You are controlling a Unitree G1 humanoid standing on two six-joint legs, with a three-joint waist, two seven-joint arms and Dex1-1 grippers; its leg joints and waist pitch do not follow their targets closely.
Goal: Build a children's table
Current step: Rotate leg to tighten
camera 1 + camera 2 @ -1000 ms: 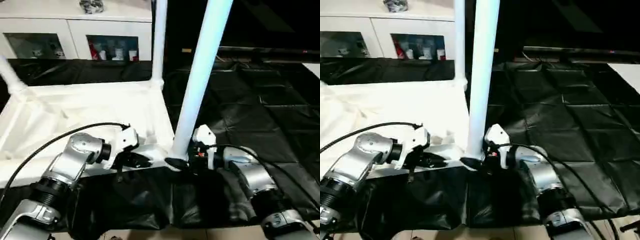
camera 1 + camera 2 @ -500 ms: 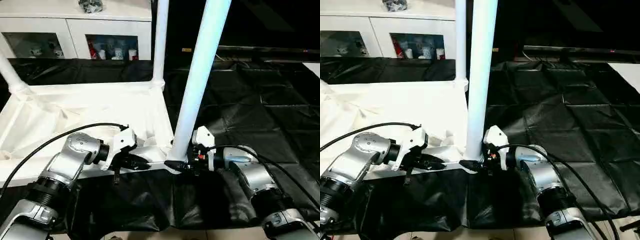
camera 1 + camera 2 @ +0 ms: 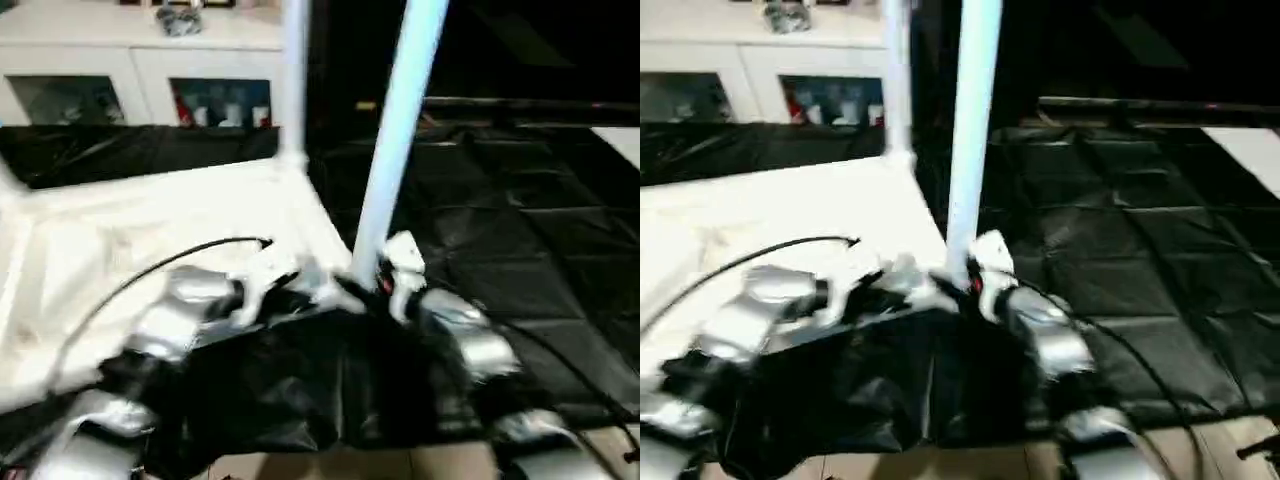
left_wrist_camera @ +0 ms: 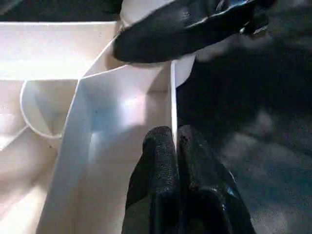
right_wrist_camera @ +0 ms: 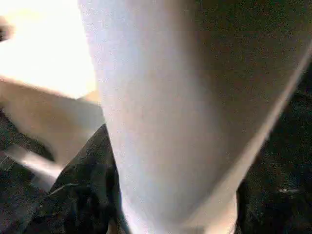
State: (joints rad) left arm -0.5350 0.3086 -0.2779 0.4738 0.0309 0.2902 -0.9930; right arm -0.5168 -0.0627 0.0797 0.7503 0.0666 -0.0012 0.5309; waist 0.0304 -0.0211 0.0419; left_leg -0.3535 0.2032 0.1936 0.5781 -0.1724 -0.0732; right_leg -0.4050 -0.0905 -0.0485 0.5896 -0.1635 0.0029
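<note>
I am pinching the near rim of the upturned white ribbed plastic tabletop point(image 4: 122, 126) with my left gripper point(image 4: 174, 141) while my right gripper point(image 5: 161, 214) is wrapping the long white tapered leg point(image 3: 395, 150) standing at its near-right corner socket, which next needs pressing home.

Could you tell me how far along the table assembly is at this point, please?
Done: the tabletop lies underside up on the black sheet, with a far leg standing in its corner. In hand: the near leg stands at the near corner, the right gripper around its base, while the left gripper pinches the tabletop's rim. Left: seating that leg and any remaining legs; the other corners cannot be judged.
</note>
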